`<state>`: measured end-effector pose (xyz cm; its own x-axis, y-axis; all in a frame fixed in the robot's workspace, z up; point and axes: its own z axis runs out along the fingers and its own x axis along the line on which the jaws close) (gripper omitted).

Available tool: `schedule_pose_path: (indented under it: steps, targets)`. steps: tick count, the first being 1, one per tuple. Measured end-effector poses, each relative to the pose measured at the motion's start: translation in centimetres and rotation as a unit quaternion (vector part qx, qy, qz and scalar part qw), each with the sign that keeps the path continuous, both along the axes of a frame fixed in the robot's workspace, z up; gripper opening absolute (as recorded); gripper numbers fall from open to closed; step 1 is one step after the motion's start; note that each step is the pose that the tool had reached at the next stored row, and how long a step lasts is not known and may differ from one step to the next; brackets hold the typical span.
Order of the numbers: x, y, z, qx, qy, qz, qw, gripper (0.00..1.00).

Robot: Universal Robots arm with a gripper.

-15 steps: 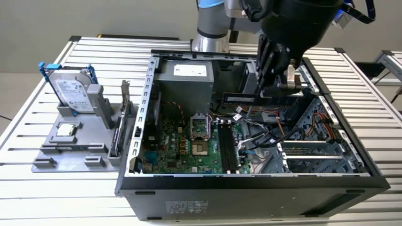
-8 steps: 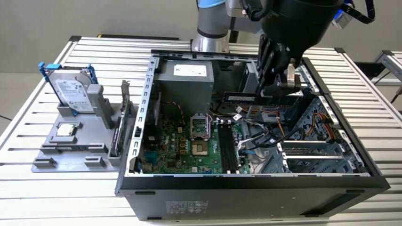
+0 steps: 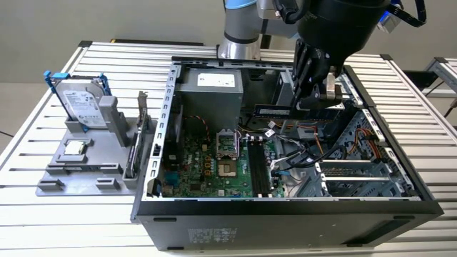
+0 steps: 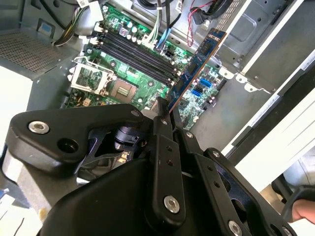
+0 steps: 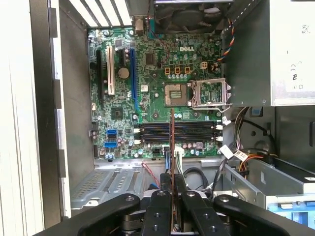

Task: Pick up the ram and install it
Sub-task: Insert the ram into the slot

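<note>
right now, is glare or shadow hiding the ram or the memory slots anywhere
First wrist view: table blown out white, memory slots evenly lit. Second wrist view: ram brightly lit, no glare. Exterior view: ram dim, held in the dark pincer.

A counter (image 3: 71, 225) of silver metal slats is evenly lit. Behind it stands a plain grey wall (image 3: 43, 27). A second slatted counter (image 3: 444, 72) stands at the exterior view's right.

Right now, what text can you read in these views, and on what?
None I can quote reliably.
Label on the hard drive: unreadable.
Sticker on the power supply: unreadable.
Sticker on the ram, exterior view: unreadable.
Label on the case: unreadable.
White maker's mark on the motherboard: left unquoted; other print unreadable.
</note>
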<state>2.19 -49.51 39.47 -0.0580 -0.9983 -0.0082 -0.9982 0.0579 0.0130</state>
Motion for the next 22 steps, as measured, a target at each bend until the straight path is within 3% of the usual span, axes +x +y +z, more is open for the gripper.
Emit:
schedule_pose_path:
  steps: [8,22]
  targets:
    - [0.00,0.00,0.00,0.0000,0.0000,-0.003,1.0000,0.00]
    - [0.00,0.00,0.00,0.0000,0.0000,-0.047,0.9989,0.00]
